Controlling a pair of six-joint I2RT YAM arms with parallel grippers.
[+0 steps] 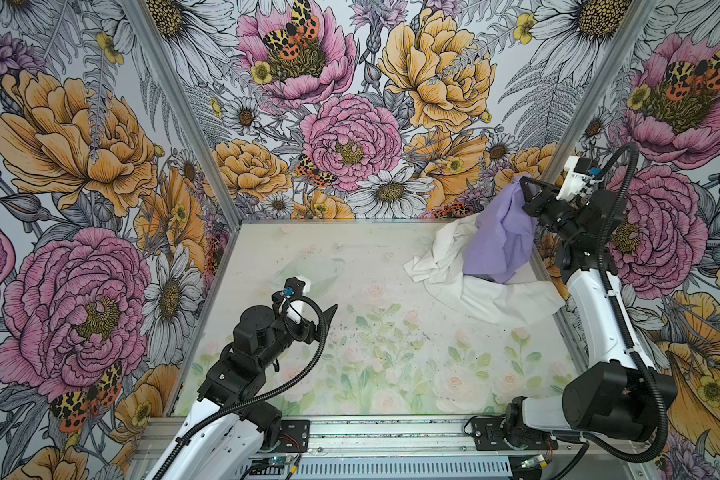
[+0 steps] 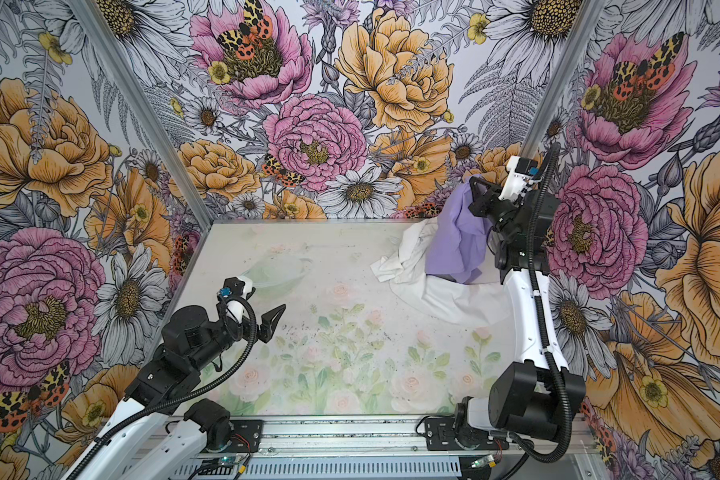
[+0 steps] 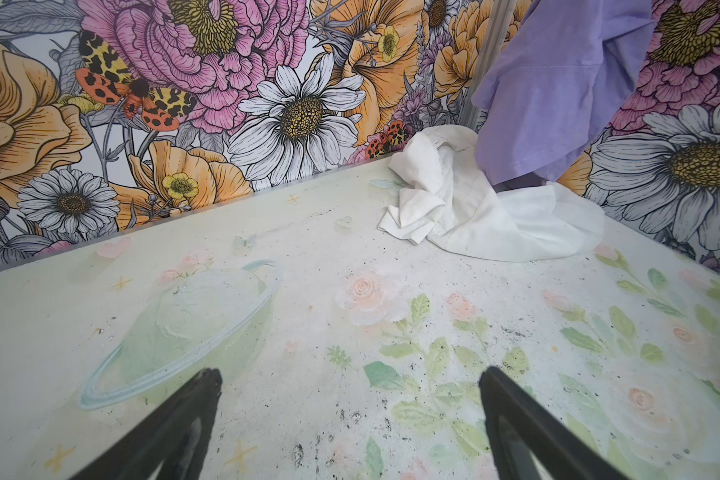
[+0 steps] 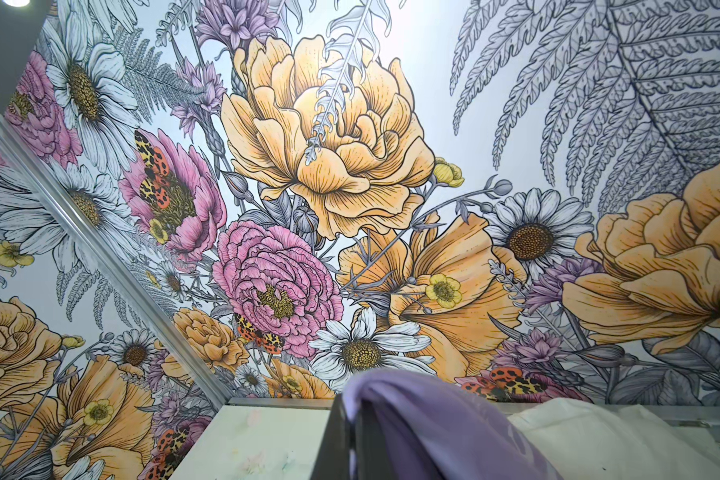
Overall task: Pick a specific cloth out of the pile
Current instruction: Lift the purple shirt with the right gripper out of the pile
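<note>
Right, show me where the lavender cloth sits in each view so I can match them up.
Top view: lavender cloth hangs at the far right, over the white pile.
Top view: again far right, above the pile.
Left wrist: upper right, hanging above the pile.
Right wrist: bottom centre, draped close to the lens.
Shared landmark: the white pile, seen in all four views.
</note>
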